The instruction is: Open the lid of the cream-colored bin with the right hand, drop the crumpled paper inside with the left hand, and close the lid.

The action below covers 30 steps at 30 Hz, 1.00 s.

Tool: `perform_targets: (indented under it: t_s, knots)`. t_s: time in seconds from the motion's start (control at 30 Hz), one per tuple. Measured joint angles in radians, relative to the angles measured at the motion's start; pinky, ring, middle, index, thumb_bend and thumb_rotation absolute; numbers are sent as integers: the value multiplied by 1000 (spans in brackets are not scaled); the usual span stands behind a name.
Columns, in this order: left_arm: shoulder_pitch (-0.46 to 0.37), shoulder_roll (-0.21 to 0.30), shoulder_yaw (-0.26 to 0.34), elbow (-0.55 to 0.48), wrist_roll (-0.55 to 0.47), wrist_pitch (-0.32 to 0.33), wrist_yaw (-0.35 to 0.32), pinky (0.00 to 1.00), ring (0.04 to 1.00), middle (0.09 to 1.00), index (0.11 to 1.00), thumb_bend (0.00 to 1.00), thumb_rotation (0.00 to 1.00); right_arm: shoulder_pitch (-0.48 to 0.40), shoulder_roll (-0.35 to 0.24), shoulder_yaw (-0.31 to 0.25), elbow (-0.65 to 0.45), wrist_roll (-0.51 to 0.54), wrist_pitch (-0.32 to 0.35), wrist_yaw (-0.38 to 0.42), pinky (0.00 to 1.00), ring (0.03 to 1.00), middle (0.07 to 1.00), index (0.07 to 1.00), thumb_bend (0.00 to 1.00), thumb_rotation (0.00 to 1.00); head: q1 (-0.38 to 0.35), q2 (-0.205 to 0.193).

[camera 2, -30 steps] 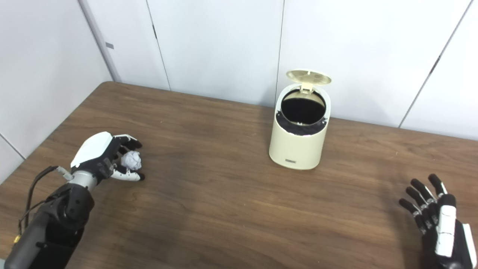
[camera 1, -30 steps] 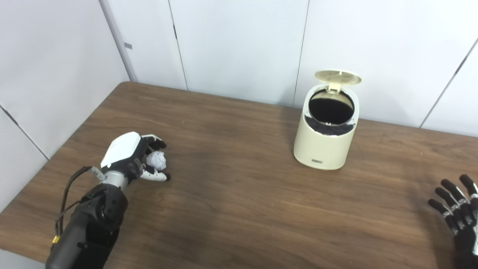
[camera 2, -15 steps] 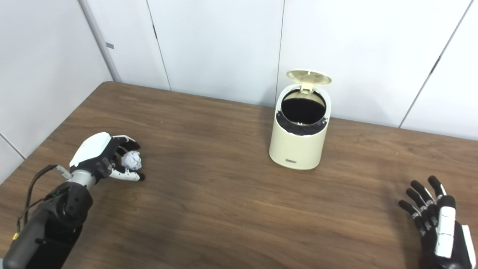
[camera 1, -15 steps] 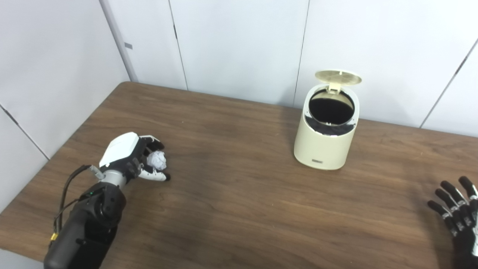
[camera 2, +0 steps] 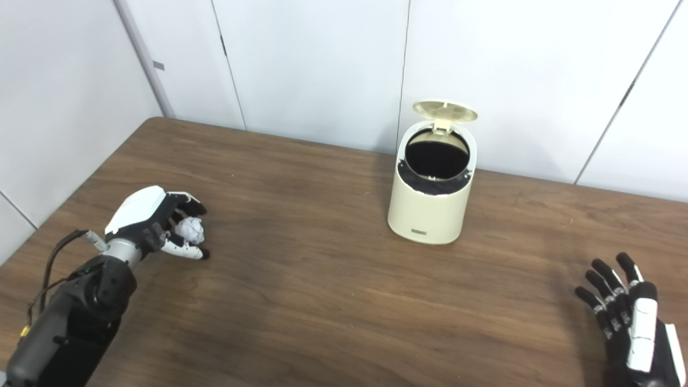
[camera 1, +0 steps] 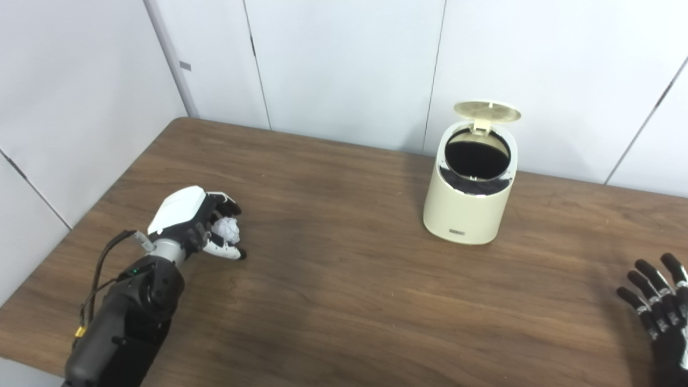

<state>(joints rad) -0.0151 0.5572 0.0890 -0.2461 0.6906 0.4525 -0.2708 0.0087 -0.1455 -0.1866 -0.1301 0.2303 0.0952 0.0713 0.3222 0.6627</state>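
Observation:
The cream-colored bin stands at the back of the wooden table, right of centre. Its round lid is flipped up and back, showing the dark inside. At the table's left, my left hand is curled around the white crumpled paper, low over the tabletop. My right hand rests at the bottom right corner, well apart from the bin, with its fingers spread and nothing in it.
White wall panels rise right behind the bin and along the left side. The table's left edge runs close to my left arm.
My left hand with the paper has shifted slightly forward and up. The right hand has sunk a little toward the bottom edge. Bin and lid are unchanged.

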Motion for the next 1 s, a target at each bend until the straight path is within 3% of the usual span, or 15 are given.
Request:
perform_targets:
  t_s: [0.03,0.07,0.13,0.17,0.23,0.33,0.57,0.63,1.0]
  knots:
    - [0,0,2,2,-4,0,1,529,588,654,655,765,0,0,0,0,1,1,-5,1,776,863,857,947,452,968,0,0]
    - [0,0,4,4,-12,0,1,470,530,574,647,658,0,0,0,-1,1,2,-7,1,774,861,854,946,460,962,0,0]
    - [-2,-2,6,9,-21,0,4,415,474,507,637,570,0,0,0,-3,1,4,-7,1,772,858,853,945,472,954,0,2]
    - [-3,-2,6,12,-25,0,5,384,444,465,591,542,0,0,0,-3,1,5,-7,1,768,857,854,944,471,952,0,2]
    - [-4,-5,7,21,-29,0,11,339,401,480,512,526,0,1,0,-3,0,6,-7,2,758,852,853,945,471,959,2,3]
    - [-4,-5,5,26,-33,0,22,395,446,441,524,518,0,1,0,-4,-4,10,-6,2,760,852,851,945,468,956,3,5]
    - [-6,-5,3,34,-34,-1,34,507,532,520,470,516,0,2,1,-9,-6,37,-5,2,778,861,873,958,467,962,8,6]
    - [-6,-5,2,32,-34,-1,34,502,482,519,466,504,0,2,1,-9,-6,38,-5,2,774,860,872,954,475,955,9,8]
    - [-5,-5,2,28,-33,4,34,516,462,524,462,500,0,2,0,-13,-3,54,-5,4,792,863,879,955,475,953,6,9]
